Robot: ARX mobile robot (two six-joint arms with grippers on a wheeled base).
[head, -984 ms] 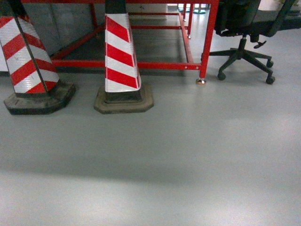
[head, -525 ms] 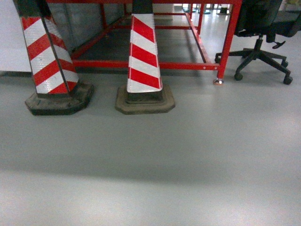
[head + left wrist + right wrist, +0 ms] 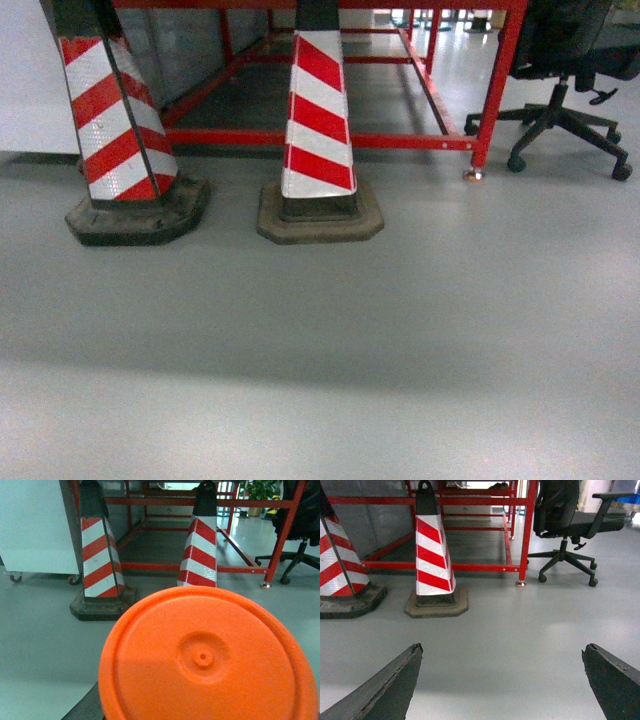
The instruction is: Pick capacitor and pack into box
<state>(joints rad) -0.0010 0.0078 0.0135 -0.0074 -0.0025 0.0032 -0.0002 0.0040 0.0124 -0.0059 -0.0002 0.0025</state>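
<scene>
Right gripper is spread wide, holding nothing; left claw holding an orange capacitor. Two cones far ahead.

Right hand shows two dark fingertips spread wide apart at the frame's lower corners, gripping nothing

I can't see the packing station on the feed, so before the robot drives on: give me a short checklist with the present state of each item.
1. Pale pink box in view: not ok, none in any view.
2. Capacitor in view: ok, held in the left gripper.
3. Floor ahead: not ok, two red-and-white striped traffic cones stand before the red metal frame.
4. Black office chair: ok, off to the right.
5. Right end effector: ok, open, empty.
6. Left end effector: ok, holding the round orange capacitor, which covers part of its camera's view.
</scene>
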